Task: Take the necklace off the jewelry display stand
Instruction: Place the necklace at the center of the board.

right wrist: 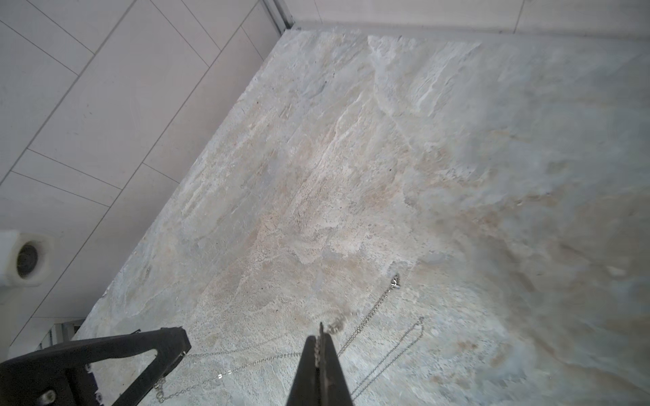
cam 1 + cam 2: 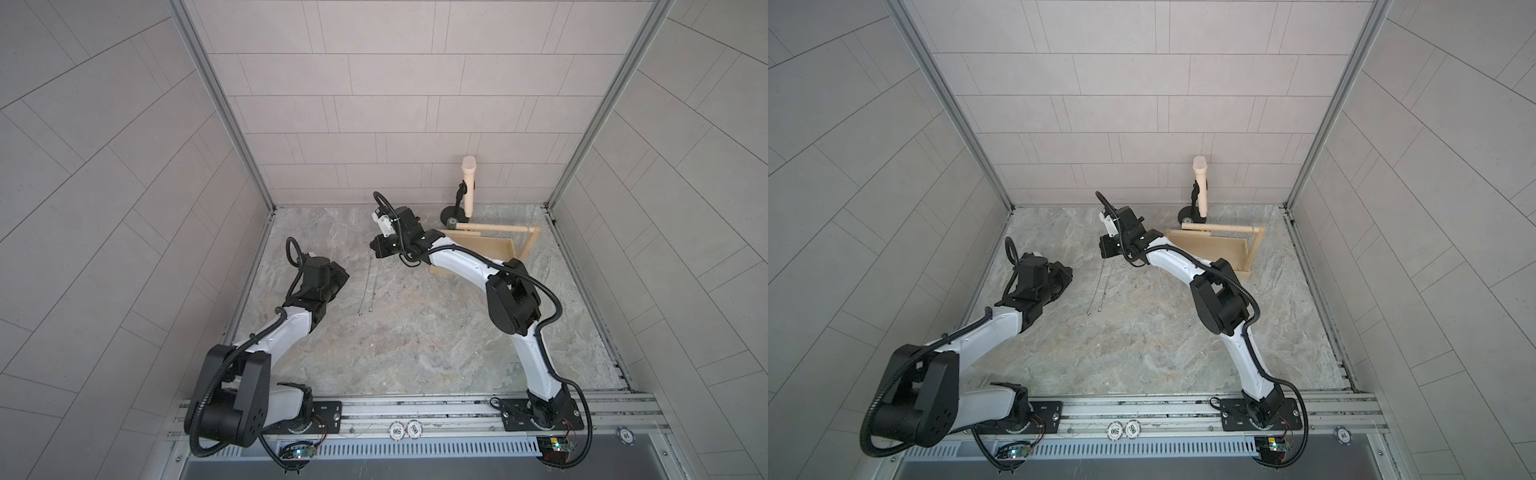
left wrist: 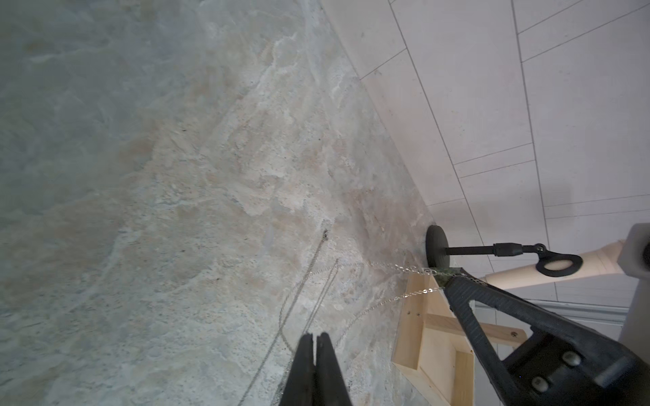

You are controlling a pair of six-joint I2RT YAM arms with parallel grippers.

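The necklace (image 2: 365, 291) (image 2: 1095, 291), a thin silver chain, is off the jewelry display stand (image 2: 490, 249) (image 2: 1208, 249), a pale wooden rack whose dowel shows no chain. My right gripper (image 2: 374, 249) (image 1: 320, 339) is left of the stand and shut on the chain. Two strands (image 1: 246, 367) (image 3: 404, 269) run from it to the tip of my left gripper (image 2: 345, 276) (image 3: 316, 337), which is shut close by. In the left wrist view the right gripper (image 3: 448, 281) pinches the chain. A longer stretch trails over the table to a small clasp (image 3: 325, 235) (image 1: 395, 281).
A black round-based stand (image 2: 452, 215) (image 3: 437, 251) with a cream microphone (image 2: 468, 183) stands at the back wall behind the rack. The tiled walls close in the marble table (image 2: 415, 340) at the back and on both sides. Poker chips (image 2: 405, 430) lie on the front rail.
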